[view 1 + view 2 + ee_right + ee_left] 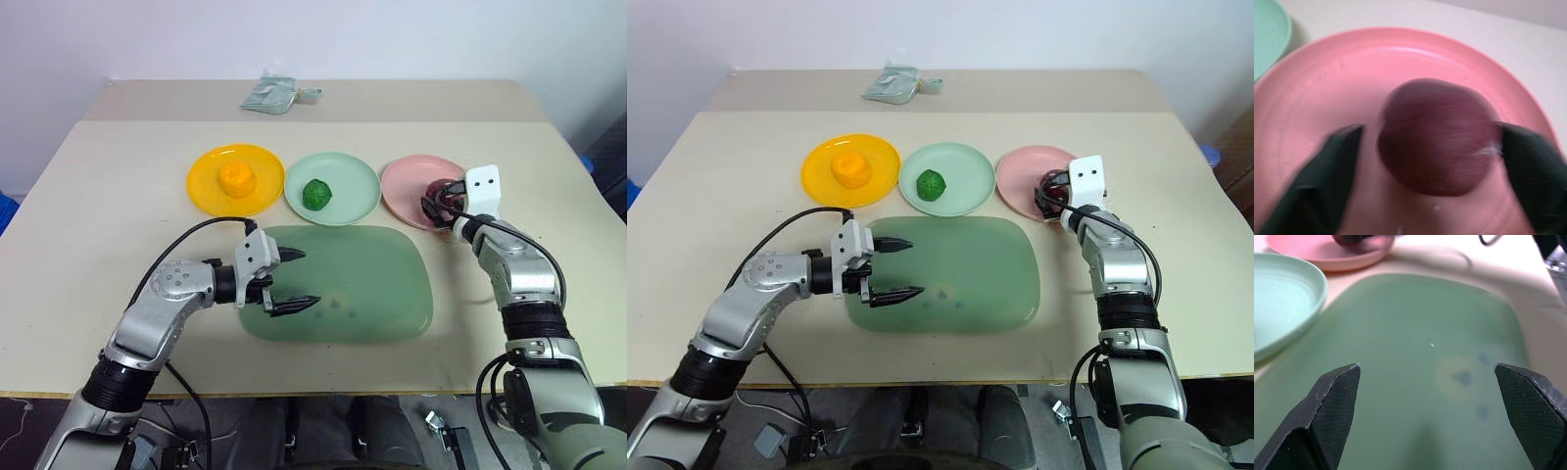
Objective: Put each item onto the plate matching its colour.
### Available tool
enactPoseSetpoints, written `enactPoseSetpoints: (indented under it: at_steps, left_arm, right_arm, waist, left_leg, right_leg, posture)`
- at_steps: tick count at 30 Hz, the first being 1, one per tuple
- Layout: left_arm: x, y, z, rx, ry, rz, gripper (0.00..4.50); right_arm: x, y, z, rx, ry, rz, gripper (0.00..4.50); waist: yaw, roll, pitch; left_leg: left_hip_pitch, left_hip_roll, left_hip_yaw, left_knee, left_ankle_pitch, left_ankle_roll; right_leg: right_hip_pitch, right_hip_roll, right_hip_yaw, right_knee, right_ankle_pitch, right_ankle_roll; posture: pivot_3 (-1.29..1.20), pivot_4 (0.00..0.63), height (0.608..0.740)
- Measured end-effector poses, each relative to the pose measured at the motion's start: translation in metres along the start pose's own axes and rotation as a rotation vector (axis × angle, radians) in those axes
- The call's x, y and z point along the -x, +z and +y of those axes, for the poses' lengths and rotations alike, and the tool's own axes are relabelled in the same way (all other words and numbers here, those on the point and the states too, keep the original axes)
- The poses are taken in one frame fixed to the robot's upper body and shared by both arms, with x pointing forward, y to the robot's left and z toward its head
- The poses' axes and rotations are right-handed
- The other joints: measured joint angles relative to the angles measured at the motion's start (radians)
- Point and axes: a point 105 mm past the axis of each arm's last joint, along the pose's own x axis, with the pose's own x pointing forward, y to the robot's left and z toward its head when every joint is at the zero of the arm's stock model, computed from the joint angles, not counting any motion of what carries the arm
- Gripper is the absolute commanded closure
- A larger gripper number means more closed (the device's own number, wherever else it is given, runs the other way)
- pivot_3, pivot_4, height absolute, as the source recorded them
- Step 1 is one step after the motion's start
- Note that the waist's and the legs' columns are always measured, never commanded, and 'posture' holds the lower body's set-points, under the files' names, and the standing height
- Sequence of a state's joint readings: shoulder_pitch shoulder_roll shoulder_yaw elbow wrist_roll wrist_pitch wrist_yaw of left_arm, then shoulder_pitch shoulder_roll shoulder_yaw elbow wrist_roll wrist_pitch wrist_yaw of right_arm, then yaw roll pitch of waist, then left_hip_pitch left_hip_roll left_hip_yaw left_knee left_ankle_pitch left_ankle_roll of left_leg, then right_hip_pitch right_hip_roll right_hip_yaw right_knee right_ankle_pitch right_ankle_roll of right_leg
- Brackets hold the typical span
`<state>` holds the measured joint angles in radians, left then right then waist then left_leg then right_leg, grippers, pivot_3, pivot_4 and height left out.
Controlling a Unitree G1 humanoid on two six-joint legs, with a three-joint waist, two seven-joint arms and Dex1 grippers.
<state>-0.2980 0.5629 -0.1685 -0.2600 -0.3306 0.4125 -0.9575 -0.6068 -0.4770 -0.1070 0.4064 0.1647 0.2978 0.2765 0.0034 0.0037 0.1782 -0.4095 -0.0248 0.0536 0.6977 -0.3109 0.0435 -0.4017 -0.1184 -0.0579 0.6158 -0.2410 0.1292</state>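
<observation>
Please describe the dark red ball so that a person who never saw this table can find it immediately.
On the beige table, three round plates stand in a row behind a large translucent green board. The pink plate is the rightmost. The dark red ball lies on it, between the fingers of the right pincer; the other balls are orange and green.

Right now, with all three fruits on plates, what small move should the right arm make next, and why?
Probably draw the right gripper straight back. The dark red ball lies on the pink plate, and the fingers stand open on both sides of it, so pulling back, not sideways, should avoid rolling it.
</observation>
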Motion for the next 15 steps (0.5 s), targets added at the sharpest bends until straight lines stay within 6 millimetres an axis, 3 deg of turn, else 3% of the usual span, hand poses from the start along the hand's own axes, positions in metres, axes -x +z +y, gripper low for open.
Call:
enactPoseSetpoints:
  at_steps: [3,5,7,10,15]
  left_arm:
    - [0.010,-0.004,0.012,0.018,0.103,-0.004,0.00]
    - [0.026,-0.007,0.028,0.034,0.224,-0.007,0.00]
    - [0.047,-0.014,0.048,0.044,0.382,0.002,0.00]
    - [0.098,-0.041,0.071,0.083,0.635,0.066,0.00]
    - [0.159,-0.074,0.056,0.147,0.797,0.159,0.00]
  right_arm:
    - [0.013,0.022,-0.005,0.073,0.050,-0.124,0.02]
    - [0.031,0.023,-0.015,0.115,0.103,-0.154,0.02]
    - [0.048,0.015,-0.024,0.131,0.165,-0.138,0.02]
    - [0.077,0.002,-0.038,0.128,0.258,-0.080,0.02]
    - [0.117,-0.014,-0.039,0.106,0.451,0.027,0.02]
  waist:
    - [0.001,0.000,0.000]
    - [0.007,0.000,0.000]
    - [0.009,0.000,0.000]
    - [0.004,0.000,0.000]
    - [-0.001,0.000,0.000]
  left_leg:
    - [0.000,0.000,-0.001,0.000,0.000,0.000]
    - [0.000,0.000,-0.001,0.000,0.000,0.000]
    - [0.001,0.000,-0.001,0.001,0.000,0.000]
    - [0.001,0.001,0.000,0.000,0.000,0.000]
    - [0.002,0.002,0.000,0.000,-0.001,0.001]
  right_leg:
    - [0.000,0.000,0.000,0.000,0.000,0.000]
    - [0.001,0.000,0.000,-0.001,0.000,0.000]
    - [0.002,0.000,-0.001,-0.002,0.000,0.000]
    - [0.002,0.000,0.000,-0.002,0.000,0.000]
    - [0.002,-0.001,0.000,-0.003,0.000,0.000]
  posture:
    - [0.00,0.150,0.740]
    - [0.00,0.150,0.740]
    - [0.00,0.150,0.740]
    - [0.00,0.150,0.740]
    - [0.00,0.150,0.740]
